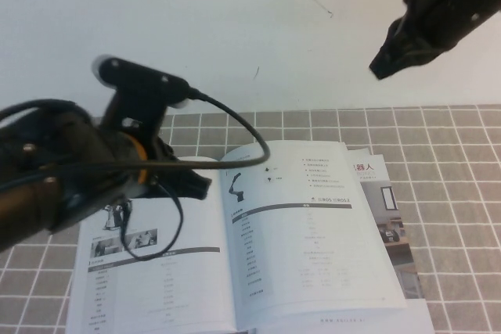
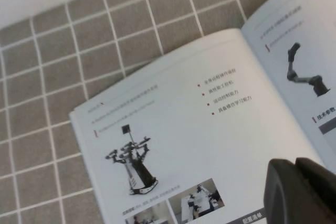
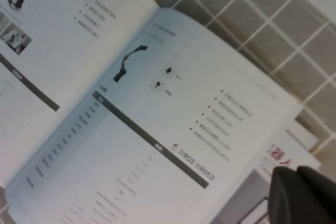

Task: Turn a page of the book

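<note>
The book (image 1: 305, 232) lies open and flat on the tiled mat. Its left page (image 1: 156, 271) shows a tripod-like device (image 2: 131, 166). Its right page (image 3: 157, 129) shows a small dark robot arm and grey heading bars. My left gripper (image 1: 200, 185) hovers over the top of the left page near the spine. Its fingers (image 2: 299, 190) are together and hold nothing. My right gripper (image 1: 383, 64) is raised high above the table's far right, shut and empty. In the right wrist view it (image 3: 302, 192) is seen over the book's right edge.
A brochure (image 1: 391, 217) with colour room photos lies under the book's right side and sticks out; it also shows in the right wrist view (image 3: 286, 153). The grey tiled mat (image 1: 454, 193) covers the near table. Bare white tabletop (image 1: 235, 29) lies beyond.
</note>
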